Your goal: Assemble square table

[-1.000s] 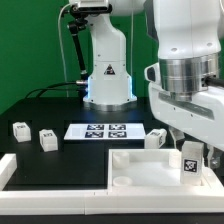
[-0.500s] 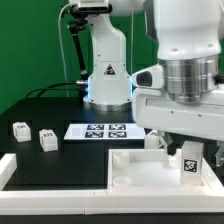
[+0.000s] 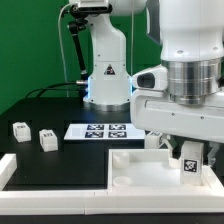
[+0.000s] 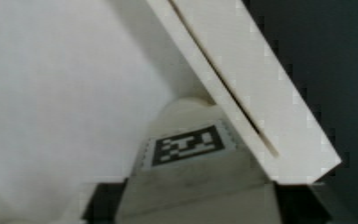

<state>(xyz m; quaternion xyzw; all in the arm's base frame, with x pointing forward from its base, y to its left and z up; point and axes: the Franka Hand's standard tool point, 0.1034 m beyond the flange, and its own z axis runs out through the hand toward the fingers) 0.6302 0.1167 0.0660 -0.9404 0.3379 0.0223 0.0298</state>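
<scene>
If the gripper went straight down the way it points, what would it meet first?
Probably the square table top. The gripper has a tagged leg between its fingers, and the top's white surface lies beneath. The gap left is unclear.

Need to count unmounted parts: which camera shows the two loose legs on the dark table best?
The exterior view: one loose leg and a second leg sit apart at the exterior view's left. The wrist view shows neither.

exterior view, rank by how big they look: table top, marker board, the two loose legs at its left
1. table top
2. marker board
3. far-left leg and second leg: they look alike, so no ranking between them
</scene>
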